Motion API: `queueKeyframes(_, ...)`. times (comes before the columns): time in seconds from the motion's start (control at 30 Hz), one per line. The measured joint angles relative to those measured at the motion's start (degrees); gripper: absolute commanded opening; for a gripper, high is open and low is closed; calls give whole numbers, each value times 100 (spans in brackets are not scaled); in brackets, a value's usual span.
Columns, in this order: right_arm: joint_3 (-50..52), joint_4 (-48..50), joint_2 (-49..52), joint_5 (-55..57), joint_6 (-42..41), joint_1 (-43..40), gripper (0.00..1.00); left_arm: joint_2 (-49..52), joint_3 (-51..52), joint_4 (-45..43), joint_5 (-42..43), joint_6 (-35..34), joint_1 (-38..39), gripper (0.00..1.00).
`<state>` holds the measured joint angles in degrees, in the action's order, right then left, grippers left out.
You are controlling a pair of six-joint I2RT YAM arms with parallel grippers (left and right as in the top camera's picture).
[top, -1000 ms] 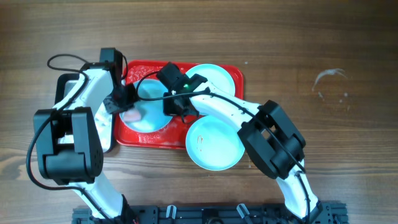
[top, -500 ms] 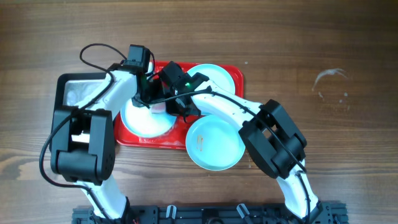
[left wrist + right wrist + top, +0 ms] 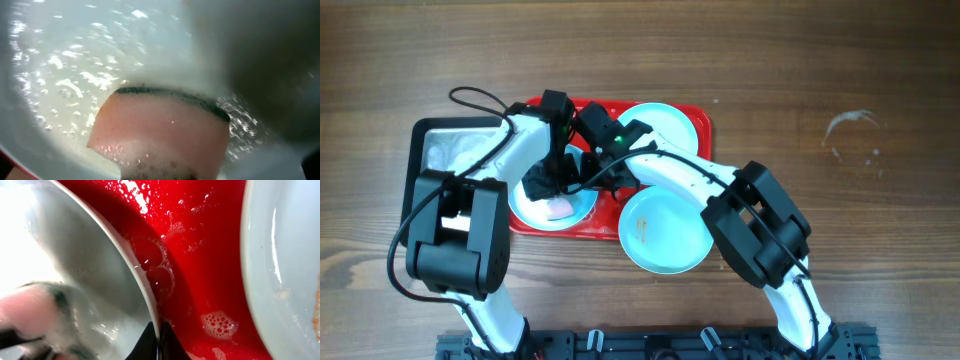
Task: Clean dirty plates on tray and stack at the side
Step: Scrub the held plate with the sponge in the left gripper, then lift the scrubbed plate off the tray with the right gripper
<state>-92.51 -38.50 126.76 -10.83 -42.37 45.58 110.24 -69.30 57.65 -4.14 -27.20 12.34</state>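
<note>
A pale turquoise plate (image 3: 523, 207) lies at the front left of the red tray (image 3: 607, 212). My left gripper (image 3: 552, 185) is shut on a pink sponge (image 3: 561, 208) with a dark scouring edge and presses it on this wet plate; the sponge fills the left wrist view (image 3: 160, 130). My right gripper (image 3: 596, 170) is shut on that plate's right rim (image 3: 145, 295), one finger on each side. A second plate (image 3: 665, 125) lies at the tray's far right corner. A third plate (image 3: 665, 232) sits on the tray's front right corner, jutting over its edge, and shows in the right wrist view.
A black-rimmed silver metal tray (image 3: 440, 150) stands left of the red tray. Soapy foam and water (image 3: 217, 325) lie on the red tray's floor. A wet mark (image 3: 850, 135) is on the wooden table at the far right.
My left gripper has swept the sponge from the plate's left side round its far side to its front. The plate has slid a little toward the front. The right gripper has kept its grip on the rim.
</note>
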Motion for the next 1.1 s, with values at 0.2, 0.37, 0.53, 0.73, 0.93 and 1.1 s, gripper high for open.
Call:
queueKeyframes(0.2,0,9,0,13,-4,2,4,-31,92,-361,-879,-643,46,4)
queueKeyframes(0.37,0,9,0,13,-2,2,4,15,109,-693,-1746,-772,13,4)
queueKeyframes(0.53,0,9,0,17,0,4,4,173,-225,-236,-1803,-787,-103,4)
queueKeyframes(0.73,0,13,0,11,4,2,4,240,-1353,911,-586,-275,-748,4)
queueKeyframes(0.93,0,22,0,-24,4,2,17,-190,-1587,1508,328,323,-1515,4)
queueKeyframes(1.1,0,118,9,-188,13,2,40,-424,-1628,1611,431,490,-2092,4)
